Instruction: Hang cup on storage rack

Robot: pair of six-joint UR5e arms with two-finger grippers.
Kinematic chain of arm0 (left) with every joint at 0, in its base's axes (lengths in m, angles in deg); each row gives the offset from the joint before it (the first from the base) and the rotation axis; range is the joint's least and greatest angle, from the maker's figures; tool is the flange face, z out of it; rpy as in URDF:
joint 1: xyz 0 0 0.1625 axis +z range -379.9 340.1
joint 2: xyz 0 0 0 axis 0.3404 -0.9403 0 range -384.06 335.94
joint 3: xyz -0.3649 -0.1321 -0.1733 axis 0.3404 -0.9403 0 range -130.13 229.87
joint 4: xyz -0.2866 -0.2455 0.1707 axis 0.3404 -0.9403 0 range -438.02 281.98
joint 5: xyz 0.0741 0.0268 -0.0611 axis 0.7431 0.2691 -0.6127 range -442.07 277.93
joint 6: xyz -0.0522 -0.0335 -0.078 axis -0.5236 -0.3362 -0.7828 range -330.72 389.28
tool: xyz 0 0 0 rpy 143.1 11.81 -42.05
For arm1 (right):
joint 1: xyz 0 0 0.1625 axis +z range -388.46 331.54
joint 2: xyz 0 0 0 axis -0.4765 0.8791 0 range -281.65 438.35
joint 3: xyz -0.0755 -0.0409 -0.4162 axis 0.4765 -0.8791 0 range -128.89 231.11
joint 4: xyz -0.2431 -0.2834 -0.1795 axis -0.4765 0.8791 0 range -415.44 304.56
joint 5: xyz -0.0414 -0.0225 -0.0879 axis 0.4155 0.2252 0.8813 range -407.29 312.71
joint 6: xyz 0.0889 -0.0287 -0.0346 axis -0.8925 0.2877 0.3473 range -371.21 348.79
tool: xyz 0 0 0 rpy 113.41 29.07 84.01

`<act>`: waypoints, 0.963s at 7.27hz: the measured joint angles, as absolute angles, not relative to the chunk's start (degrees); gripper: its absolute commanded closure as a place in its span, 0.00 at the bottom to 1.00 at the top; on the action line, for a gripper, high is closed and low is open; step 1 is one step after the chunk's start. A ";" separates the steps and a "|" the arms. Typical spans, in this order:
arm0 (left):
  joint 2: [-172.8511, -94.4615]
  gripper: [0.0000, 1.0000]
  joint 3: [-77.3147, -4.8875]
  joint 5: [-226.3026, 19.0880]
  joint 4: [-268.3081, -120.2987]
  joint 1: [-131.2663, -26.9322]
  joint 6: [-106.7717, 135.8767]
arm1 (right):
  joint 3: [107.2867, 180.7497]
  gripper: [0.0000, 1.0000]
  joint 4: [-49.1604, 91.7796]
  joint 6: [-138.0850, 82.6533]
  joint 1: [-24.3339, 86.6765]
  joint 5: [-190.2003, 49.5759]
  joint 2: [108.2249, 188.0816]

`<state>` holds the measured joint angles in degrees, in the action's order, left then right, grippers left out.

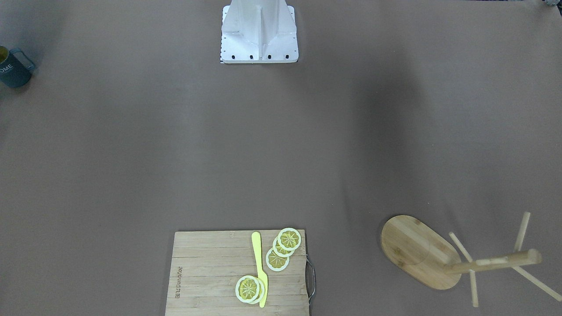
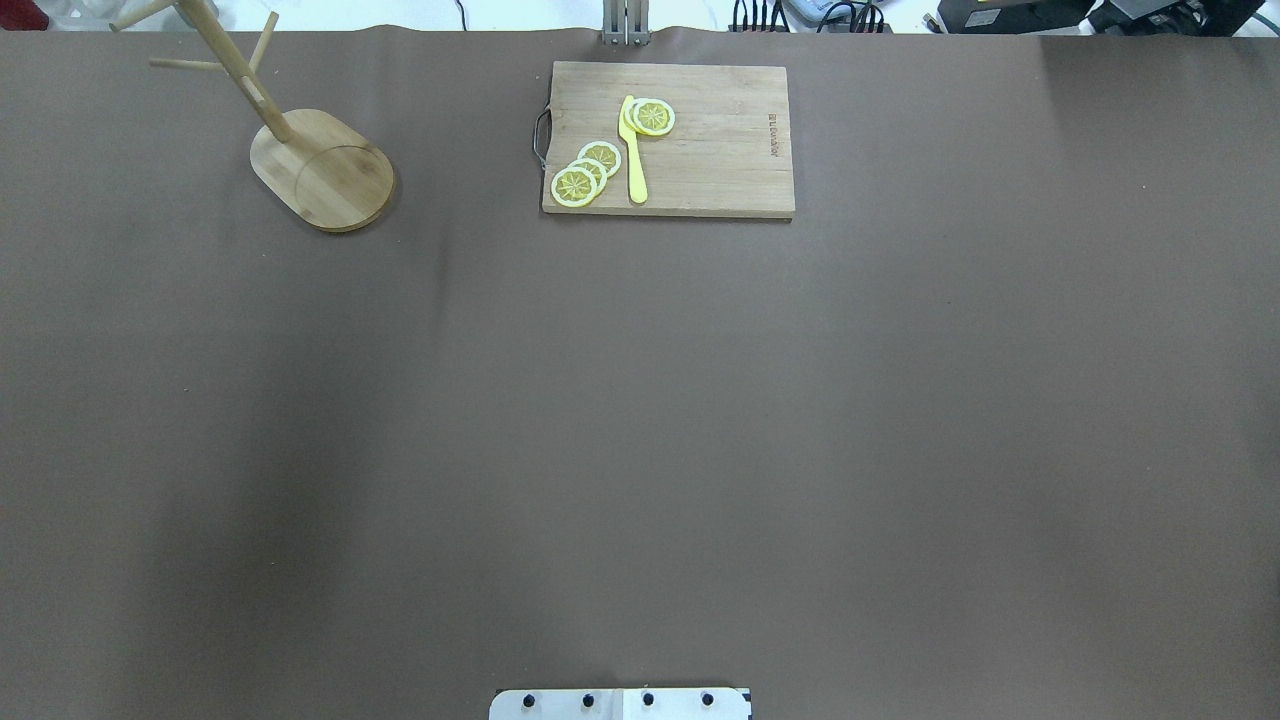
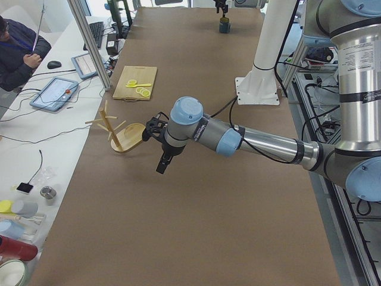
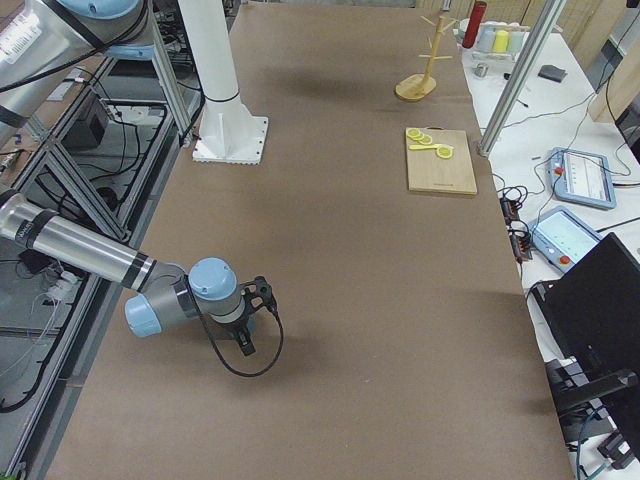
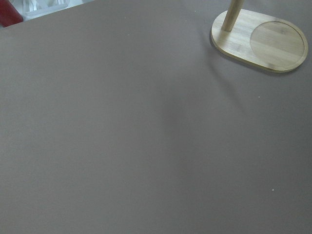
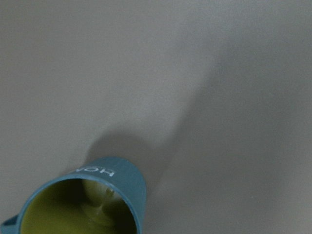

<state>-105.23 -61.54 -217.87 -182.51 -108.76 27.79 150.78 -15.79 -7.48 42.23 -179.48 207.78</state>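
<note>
Though near cup [image 1: 14, 72], right gripper [image 4: 247, 340] apart.

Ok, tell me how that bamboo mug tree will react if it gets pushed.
The mug tree looks stiff and light; a low push probably slides it. Its post stands at one end of the oval base, so a high push may tip it. The thin pegs might snap.

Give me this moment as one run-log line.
cup: upright on table, free | storage rack: upright, nothing hung | left gripper: near rack, open | right gripper: above cup, open
</note>
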 measured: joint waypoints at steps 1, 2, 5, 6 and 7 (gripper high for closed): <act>-105.25 0.00 -61.59 -217.87 -182.52 -108.76 27.79 | 149.99 0.05 -17.69 -10.07 41.29 -179.48 207.57; -105.25 0.00 -61.63 -217.87 -182.66 -108.78 27.79 | 149.70 0.04 -18.79 -12.99 40.21 -179.46 207.34; -105.05 0.00 -61.59 -217.86 -183.50 -108.81 27.79 | 149.45 0.04 -21.16 -20.56 38.18 -179.39 207.24; -105.02 0.00 -61.58 -217.87 -183.55 -108.81 27.79 | 149.36 0.06 -21.38 -21.25 37.78 -179.37 207.36; -105.01 0.00 -61.55 -217.85 -183.57 -108.80 27.79 | 149.29 0.17 -21.49 -21.50 37.31 -179.18 207.41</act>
